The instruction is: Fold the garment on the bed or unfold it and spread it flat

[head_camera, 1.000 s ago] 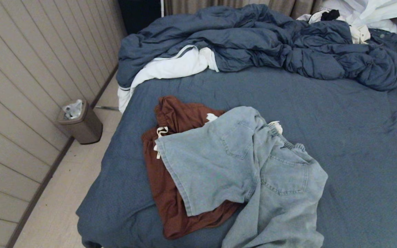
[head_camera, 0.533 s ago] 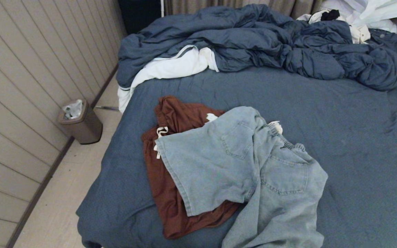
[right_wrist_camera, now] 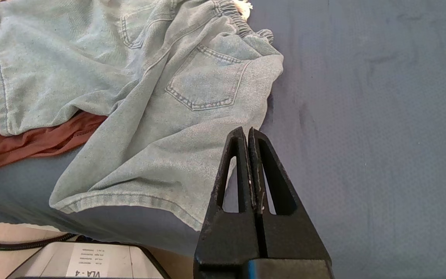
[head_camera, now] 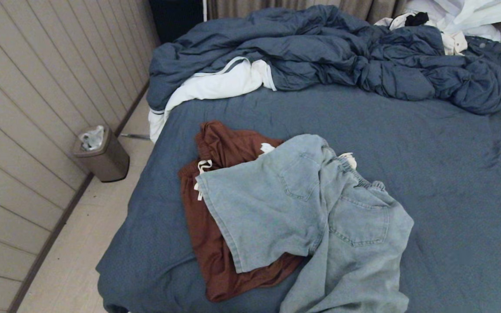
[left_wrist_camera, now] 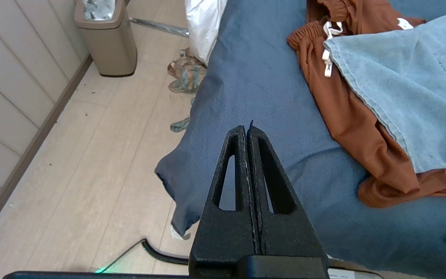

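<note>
Denim shorts (head_camera: 315,217), lying soft and floppy over brown shorts (head_camera: 215,243) at six o'clock on the bed (head_camera: 450,182), are looking light, so we are judging the waistband best, left gripper (left_wrist_camera: 247,128) and right gripper (right_wrist_camera: 247,133) both clenched on nothing.

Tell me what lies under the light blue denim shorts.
Under the denim shorts lie brown drawstring shorts, sticking out at their left and near edges, on the bed. How far they run beneath is covered.

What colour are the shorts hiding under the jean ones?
Rusty brown shorts with a white drawstring, clearest in the left wrist view.
</note>
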